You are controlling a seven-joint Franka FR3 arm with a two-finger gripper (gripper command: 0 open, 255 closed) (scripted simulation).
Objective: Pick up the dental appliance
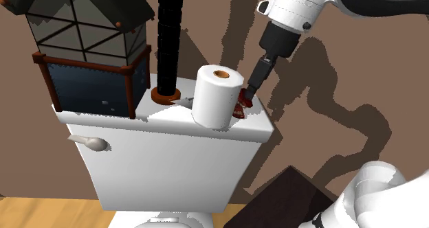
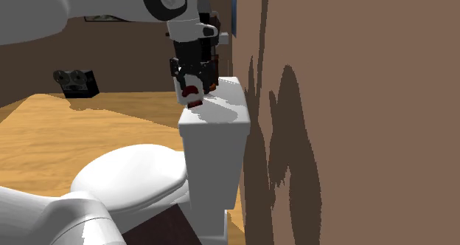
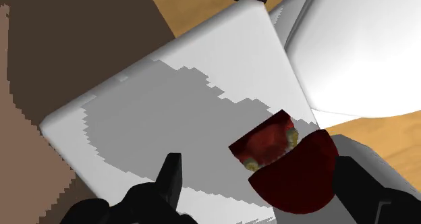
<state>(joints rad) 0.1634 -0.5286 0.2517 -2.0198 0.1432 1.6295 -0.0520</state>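
- Standing at the left end of the white toilet tank lid point(image 1: 256, 128) in the shoulder view is a house-shaped lantern point(image 1: 89, 48) with a dark roof, glazed panels and a brown frame.
- A pale flush lever point(image 1: 89, 143) sits on the tank front, below the lantern.
- Just right of the lantern, a black ribbed column point(image 1: 169, 34) rises upright from a round brown base point(image 1: 165, 95).
- Right of the column, a white paper roll point(image 1: 216, 96) stands upright with its brown core facing up.
- The dental appliance point(image 1: 240, 110) is dark red. It lies on the lid near its right end, just right of and behind the roll, which partly hides it.
- The wrist view shows the dental appliance point(image 3: 283, 158) with pale teeth set in red gum.
- The gripper point(image 1: 249, 93) points down on a slant, directly over the appliance.
- In the wrist view the gripper point(image 3: 260, 167) is wide open with the appliance lying in the gap.
- One finger point(image 3: 170, 179) stands well apart from it. The other finger point(image 3: 368, 189) is just beside it, and contact cannot be confirmed. Nothing is clasped.
- In the second exterior view the toilet seat point(image 2: 133, 177) is at the left. The gripper point(image 2: 193, 93) is at the near end of the tank lid point(image 2: 225, 114), with the red appliance point(image 2: 194, 99) at its tips.
- A brown wall point(image 2: 354, 96) runs along that view's right.
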